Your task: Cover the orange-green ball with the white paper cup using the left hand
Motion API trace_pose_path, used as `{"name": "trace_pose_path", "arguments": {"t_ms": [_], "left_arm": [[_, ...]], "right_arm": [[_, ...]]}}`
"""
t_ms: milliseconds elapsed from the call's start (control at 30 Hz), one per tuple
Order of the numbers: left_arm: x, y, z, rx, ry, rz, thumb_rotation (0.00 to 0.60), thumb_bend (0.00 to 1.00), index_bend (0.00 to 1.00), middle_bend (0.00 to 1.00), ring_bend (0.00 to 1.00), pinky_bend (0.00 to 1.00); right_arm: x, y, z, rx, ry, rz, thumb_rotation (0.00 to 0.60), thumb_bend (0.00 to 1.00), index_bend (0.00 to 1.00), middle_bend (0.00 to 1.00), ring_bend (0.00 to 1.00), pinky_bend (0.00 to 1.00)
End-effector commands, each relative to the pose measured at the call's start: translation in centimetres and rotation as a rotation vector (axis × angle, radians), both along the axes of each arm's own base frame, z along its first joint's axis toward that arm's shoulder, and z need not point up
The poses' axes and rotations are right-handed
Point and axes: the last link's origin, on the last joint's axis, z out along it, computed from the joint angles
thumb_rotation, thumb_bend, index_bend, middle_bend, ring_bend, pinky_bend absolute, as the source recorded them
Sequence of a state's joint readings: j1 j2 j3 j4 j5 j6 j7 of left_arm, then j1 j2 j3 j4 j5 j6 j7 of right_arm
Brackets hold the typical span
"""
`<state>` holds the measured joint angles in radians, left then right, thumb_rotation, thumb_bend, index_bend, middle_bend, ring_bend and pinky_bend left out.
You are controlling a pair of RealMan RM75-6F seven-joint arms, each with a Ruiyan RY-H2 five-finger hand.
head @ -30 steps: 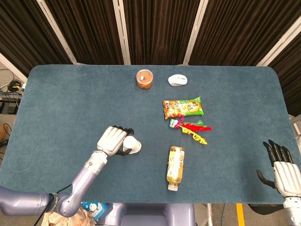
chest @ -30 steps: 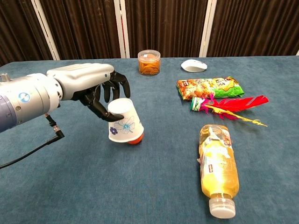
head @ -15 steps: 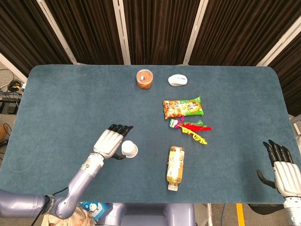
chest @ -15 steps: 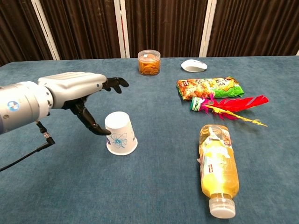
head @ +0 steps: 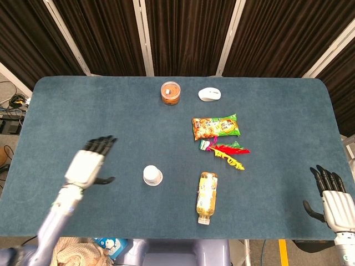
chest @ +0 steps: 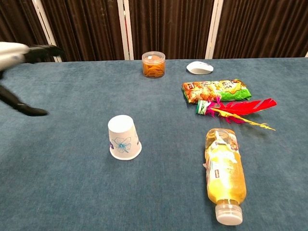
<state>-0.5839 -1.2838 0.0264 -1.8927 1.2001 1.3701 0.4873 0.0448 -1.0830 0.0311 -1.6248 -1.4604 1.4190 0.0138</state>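
The white paper cup (head: 152, 175) (chest: 123, 137) stands upside down on the blue table (head: 83, 111), rim flat on the cloth. The orange-green ball is hidden; I see none of it in either view. My left hand (head: 89, 164) is open, fingers spread, well to the left of the cup and apart from it. In the chest view only its fingers (chest: 36, 50) and part of its white palm show at the far left edge. My right hand (head: 331, 200) is open at the table's front right corner, holding nothing.
A juice bottle (head: 206, 197) lies to the right of the cup. Beyond it are a feather shuttlecock (head: 224, 150), a snack bag (head: 216, 126), a white mouse (head: 209, 94) and a clear jar of orange bands (head: 170, 92).
The left hand set the tilted cup down flat over the ball, let go, and drew away to the left. The ball's orange edge no longer shows. The right hand has not moved.
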Motion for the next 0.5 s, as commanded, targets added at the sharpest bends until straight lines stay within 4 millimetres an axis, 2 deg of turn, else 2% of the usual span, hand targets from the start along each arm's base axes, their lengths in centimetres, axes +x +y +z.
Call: {"name": "trace_pose_path", "arguments": {"t_ms": [33,133,267,500], "left_arm": [[-3.5,-2.7,3.2,0.062,0.008,0.042,0.600,0.08,0.01,0.01,0.02,0.08],[-5.8,-4.7,4.8,0.080,0.013,0.070,0.600,0.08,0.00,0.00,0.00,0.04],[-8.1,-7.0,5.9,0.101,-0.006,0.097,0.600,0.08,0.00,0.00,0.00,0.03],[-10.9,-9.4,6.8,0.136,-0.009,0.150,0.600,0.08,0.00,0.00,0.00,0.03]], "right_arm": [[0.0,0.0,0.0,-0.002,0.004,0.002,0.600,0.35,0.00,0.00,0.00,0.03],[0.1,0.1,0.0,-0.003,0.008,0.005,0.600,0.35,0.00,0.00,0.00,0.03],[0.3,0.3,0.1,-0.007,0.014,0.020,0.600,0.35,0.00,0.00,0.00,0.03],[0.3,0.4,0.1,-0.008,0.018,0.029,0.600,0.35,0.00,0.00,0.00,0.03]]}}
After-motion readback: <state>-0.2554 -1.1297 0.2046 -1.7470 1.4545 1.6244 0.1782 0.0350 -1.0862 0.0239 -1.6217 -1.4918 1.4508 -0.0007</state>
